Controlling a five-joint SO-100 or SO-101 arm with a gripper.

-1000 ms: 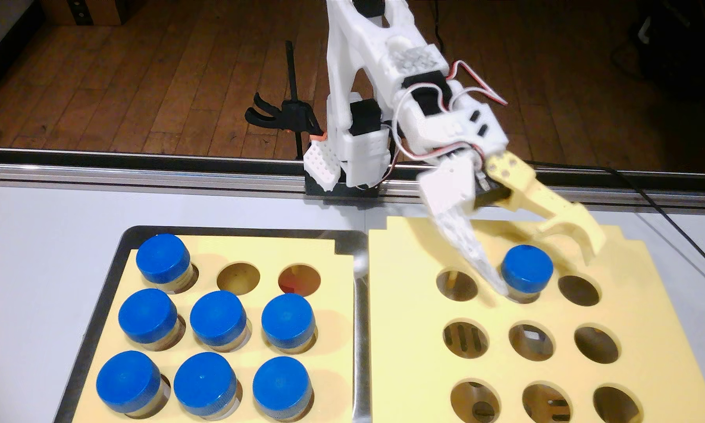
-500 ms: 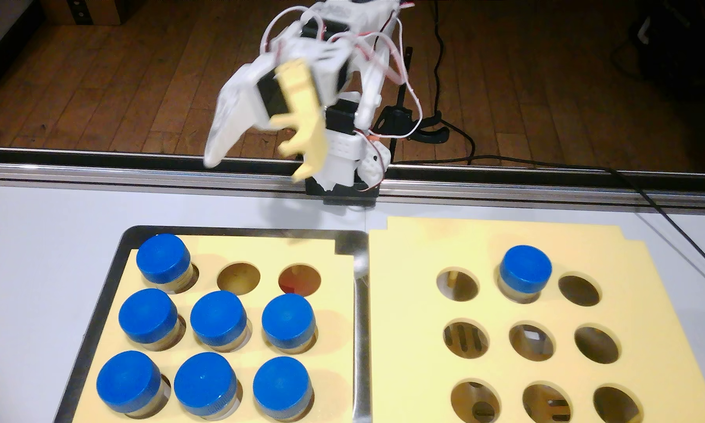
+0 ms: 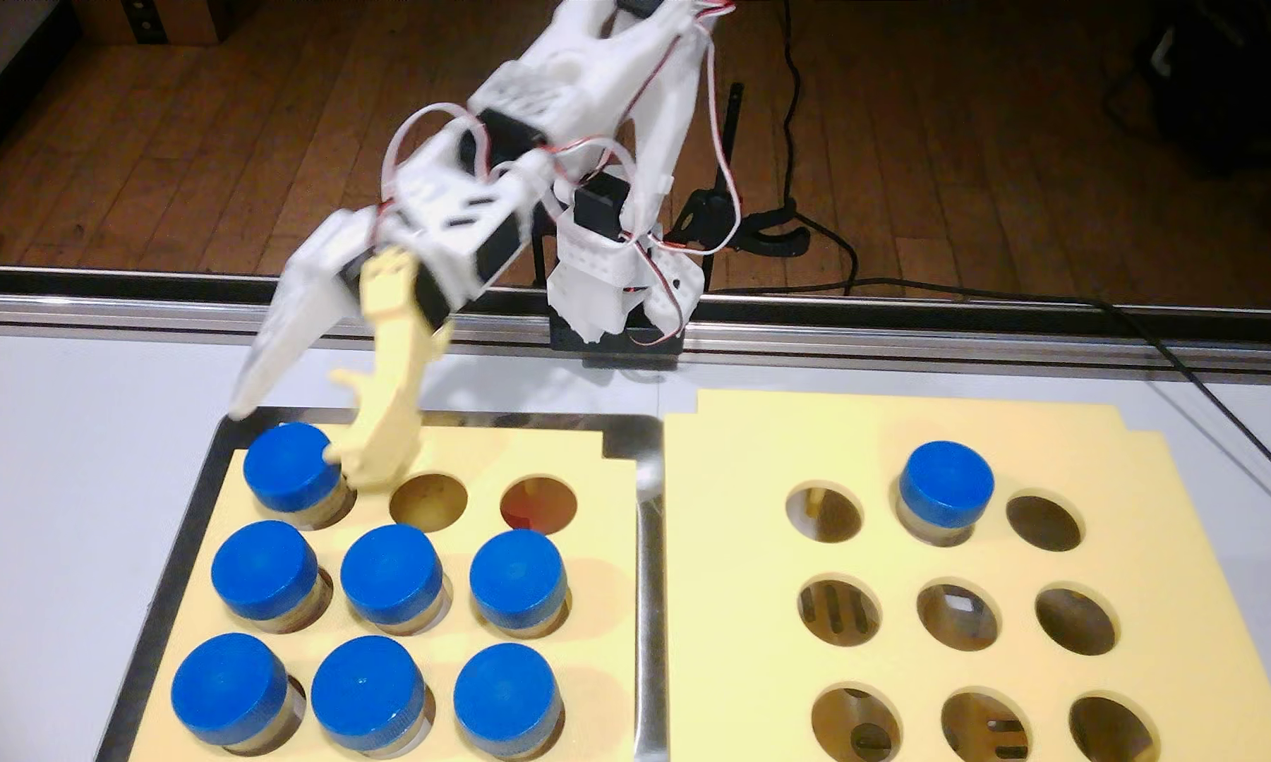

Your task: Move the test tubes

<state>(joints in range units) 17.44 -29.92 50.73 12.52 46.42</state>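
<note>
Holding seven test tubes (image 3: pixel 392 571), left foam tray (image 3: pixel 471 447); one right.

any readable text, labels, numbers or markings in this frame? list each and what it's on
None readable in the fixed view.
Blue caps of the test tubes: plain, no lettering visible.
Yellow foam racks: unmarked.
Gripper and white arm: no visible print.
Cardboard box at the top edge: dark dots only, no text.

caps (image 3: pixel 291 469): matt blue plastic
foam (image 3: pixel 735 513): matt yellow
tray (image 3: pixel 645 586): glossy metal
floor (image 3: pixel 251 146): brown wood planks
arm (image 3: pixel 581 66): white plastic
</note>
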